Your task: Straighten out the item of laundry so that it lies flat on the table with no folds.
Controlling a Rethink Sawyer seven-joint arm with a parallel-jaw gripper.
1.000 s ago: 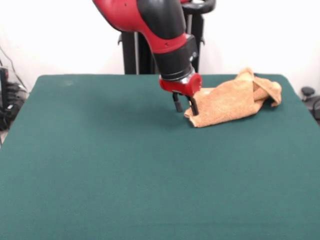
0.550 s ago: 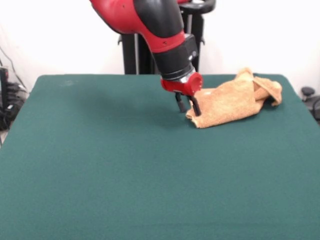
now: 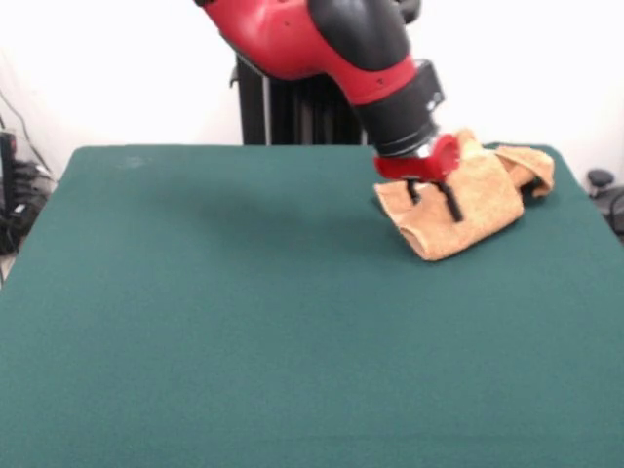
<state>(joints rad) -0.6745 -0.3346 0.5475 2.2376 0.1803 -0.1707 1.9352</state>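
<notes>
The item of laundry, an orange-tan terry towel, lies rumpled near the table's far right corner, with a bunched fold at its right end. My gripper hangs tilted over the towel's left part. Its two black fingers stand apart, open, and show against the cloth. I cannot tell whether the tips press into the towel. The towel's left edge looks raised and pushed in.
The dark green table stretches wide to the left of the towel and toward the near edge. A black stand rises behind the far edge. Cables and dark gear sit off the left side.
My gripper has swung right, from beside the towel's left corner to over the towel. The towel's left edge has shifted right and bunched up with it.
</notes>
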